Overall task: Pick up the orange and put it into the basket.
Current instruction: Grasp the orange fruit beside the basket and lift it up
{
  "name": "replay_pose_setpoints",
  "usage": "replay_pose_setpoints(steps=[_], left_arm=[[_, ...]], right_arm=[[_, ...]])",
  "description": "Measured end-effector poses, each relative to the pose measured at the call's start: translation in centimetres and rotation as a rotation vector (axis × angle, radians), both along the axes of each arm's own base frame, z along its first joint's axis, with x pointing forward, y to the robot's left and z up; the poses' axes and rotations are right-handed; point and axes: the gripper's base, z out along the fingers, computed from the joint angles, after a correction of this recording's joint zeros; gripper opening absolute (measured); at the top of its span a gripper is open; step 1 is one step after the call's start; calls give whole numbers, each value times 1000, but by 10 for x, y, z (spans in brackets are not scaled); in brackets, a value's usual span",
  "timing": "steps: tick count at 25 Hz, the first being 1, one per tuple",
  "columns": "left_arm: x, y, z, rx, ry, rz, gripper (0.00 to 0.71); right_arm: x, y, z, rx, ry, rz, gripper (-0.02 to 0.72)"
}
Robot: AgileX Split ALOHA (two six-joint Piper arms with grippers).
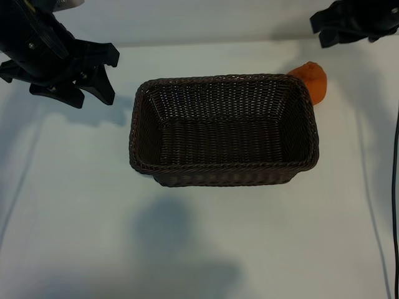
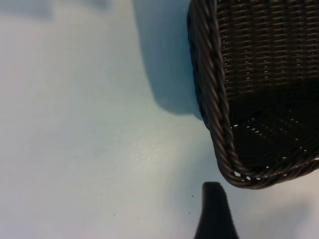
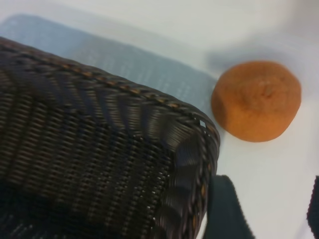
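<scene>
The orange [image 1: 312,81] sits on the table [image 1: 199,249] against the basket's [image 1: 224,177] far right corner, just ahead of the right gripper [image 3: 264,209], whose fingers stand apart and hold nothing. The left gripper [image 1: 78,78] hangs beside the basket's left end, fingers spread and empty.

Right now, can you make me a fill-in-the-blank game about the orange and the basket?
1. The orange sits on the table just ____ the basket.
2. Inside, the basket is ____.
3. The arm nearest the orange carries the ____ gripper.

Missing words: outside; empty; right
</scene>
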Motion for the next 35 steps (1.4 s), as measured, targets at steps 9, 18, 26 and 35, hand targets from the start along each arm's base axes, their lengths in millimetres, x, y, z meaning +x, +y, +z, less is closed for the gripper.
replay_pose_setpoints(steps=[9, 18, 26, 35], left_arm=[[0, 0, 0, 0, 0, 0, 526], [0, 0, 0, 0, 0, 0, 526], [0, 0, 0, 0, 0, 0, 526], [0, 0, 0, 0, 0, 0, 526]], right_arm=[[27, 0, -38, 6, 5, -44, 408], [37, -4, -35, -33, -113, -61, 408], [48, -3, -72, -43, -26, -63, 408], [61, -3, -105, -24, 6, -114, 408]])
